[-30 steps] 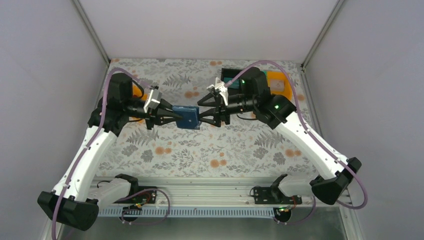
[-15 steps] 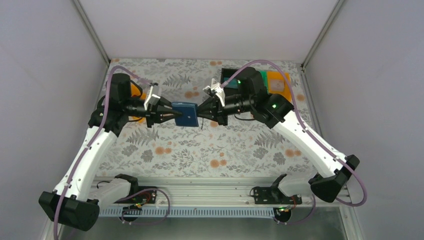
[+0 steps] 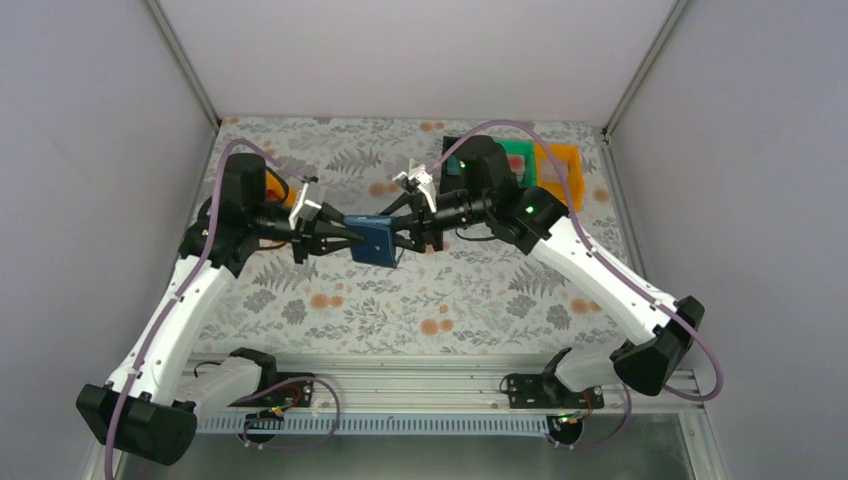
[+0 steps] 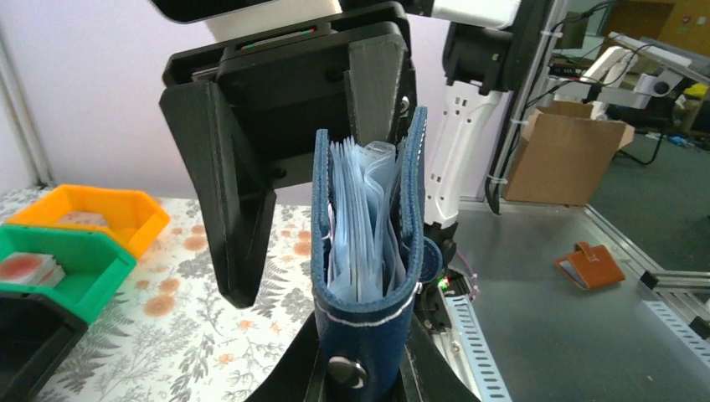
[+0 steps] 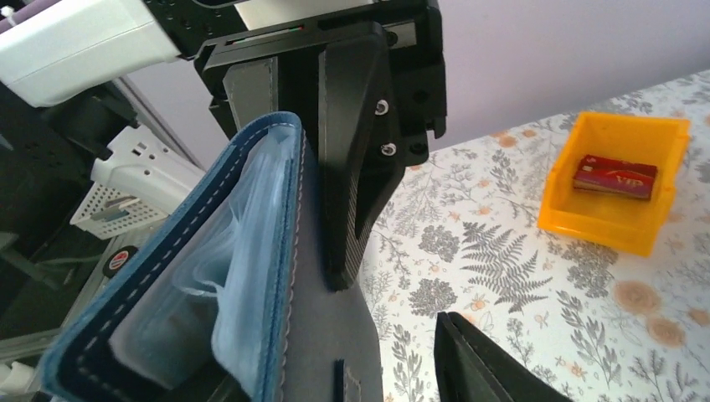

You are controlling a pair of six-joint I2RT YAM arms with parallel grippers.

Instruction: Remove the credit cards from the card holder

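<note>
The navy card holder [image 3: 372,241] hangs in mid-air between both arms. My left gripper [image 3: 349,236] is shut on its spine end; the left wrist view shows the card holder [image 4: 365,276] standing up from the left gripper [image 4: 358,373], slightly spread, with pale blue sleeves inside. No credit cards can be made out in the sleeves. My right gripper [image 3: 397,234] is open at the holder's other end. One of its fingers [image 4: 243,218] is clear of the cover and the other reaches in at the top. A red credit card [image 5: 615,177] lies in an orange bin [image 5: 586,219].
Black [image 3: 456,149], green [image 3: 519,160] and orange [image 3: 561,166] bins stand at the back right, and the green bin [image 4: 84,266] holds a reddish card. The floral mat [image 3: 420,300] lies below the arms. The rail with the arm bases [image 3: 400,385] runs along the near edge.
The right arm has moved left, so its fingers now straddle the holder's end. The holder has tilted slightly. The green bin behind the right arm is now less covered.
</note>
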